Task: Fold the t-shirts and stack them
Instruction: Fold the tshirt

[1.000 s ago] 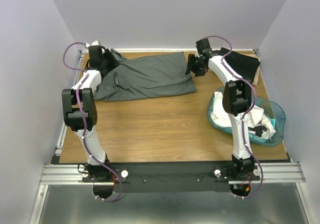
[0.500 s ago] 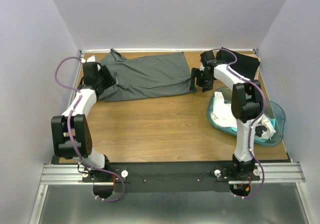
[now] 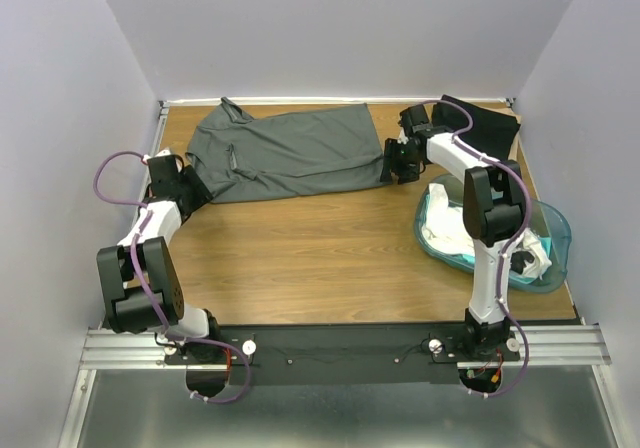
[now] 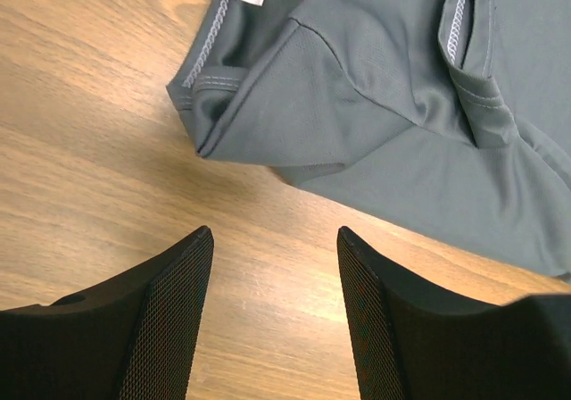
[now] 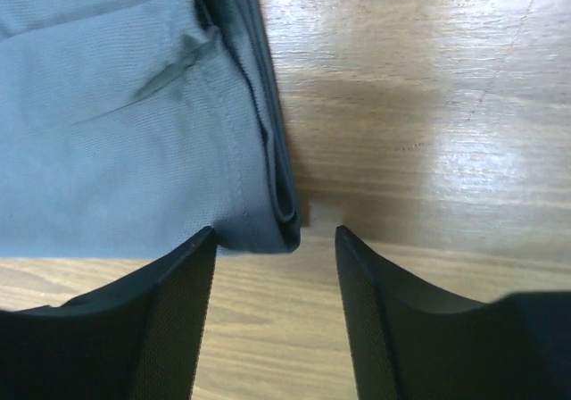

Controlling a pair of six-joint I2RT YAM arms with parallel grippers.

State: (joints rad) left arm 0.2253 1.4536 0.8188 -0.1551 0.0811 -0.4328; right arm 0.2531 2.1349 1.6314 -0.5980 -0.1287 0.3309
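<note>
You have one wooden table point(image 3: 300, 258), and the biggest thing on it is the single dark grey t-shirt point(image 3: 290, 153), spread fairly flat across the far half with its collar end to the left. One teal tub point(image 3: 555, 233) sits at the right edge, and the white t-shirts point(image 3: 445, 230) are heaped inside it; you can't count them from here. One black t-shirt point(image 3: 490, 123) lies in the far right corner, behind the right arm.

Both grippers are down at the grey shirt, one at each end. Your left gripper point(image 4: 275, 235) is spread wide over bare wood, holding nothing, with a rumpled sleeve corner just beyond its fingertips. Your right gripper point(image 5: 275, 232) is also spread wide, and the folded hem corner lies in the gap between its fingers, close to the left finger but not pinched.
</note>
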